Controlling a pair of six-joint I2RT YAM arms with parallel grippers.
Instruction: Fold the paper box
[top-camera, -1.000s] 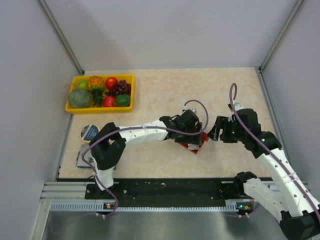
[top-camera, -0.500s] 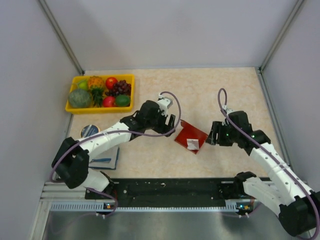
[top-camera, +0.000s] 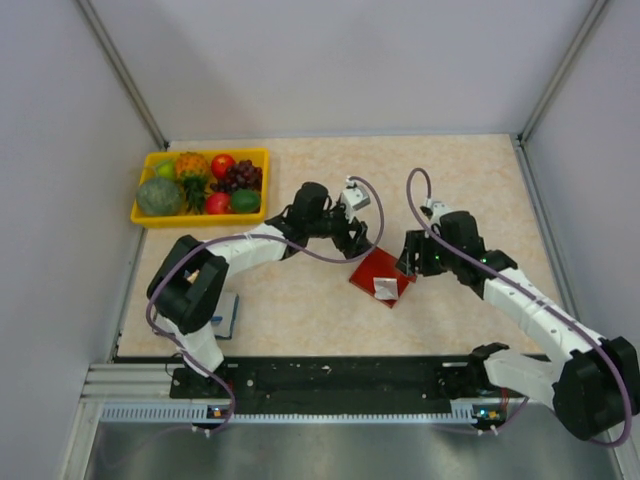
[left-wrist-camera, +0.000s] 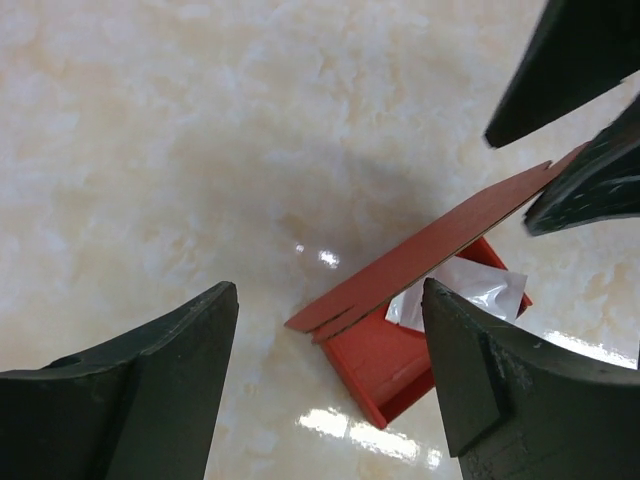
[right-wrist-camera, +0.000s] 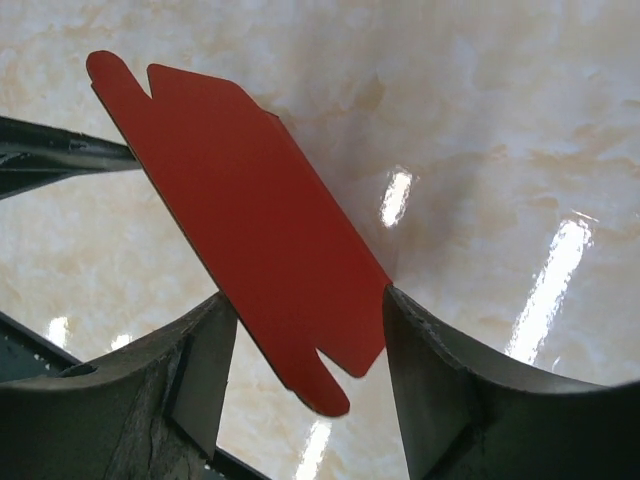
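- Grey walls enclose a beige marbled surface (top-camera: 460, 180) on three sides; the work takes place near its middle.
- Location: the paper box (top-camera: 378, 268) lies near the middle of the surface, slightly toward the near edge. A small whitish wrapper (top-camera: 386, 289) rests on it at the corner facing the near edge.
- Condition: one flap (right-wrist-camera: 250, 200) stands tilted up from the base panel, and the rest is folded into a tray with upright walls. Folding is judged to be at a late stage.
- Left hand (top-camera: 362, 240): open, hovering over the far-left side of the box and holding nothing. Its fingers (left-wrist-camera: 130, 390) are spread wide.
- Right hand (top-camera: 407, 265): at the right corner of the box, fingers apart with the raised flap between them. Whether the pads press on the flap cannot be told.
- Handling, by judgement: the thin card is very light and slides easily on the glossy surface. It is stiff along a panel, springs back at creases, and dents or tears at tabs.
- Hold points, by judgement: pinch a flap across its thickness near the free edge, clear of the die-cut tabs. Pin the base panel with the other hand before bending.
- Caution: the loose wrapper may shift or jam a fold.
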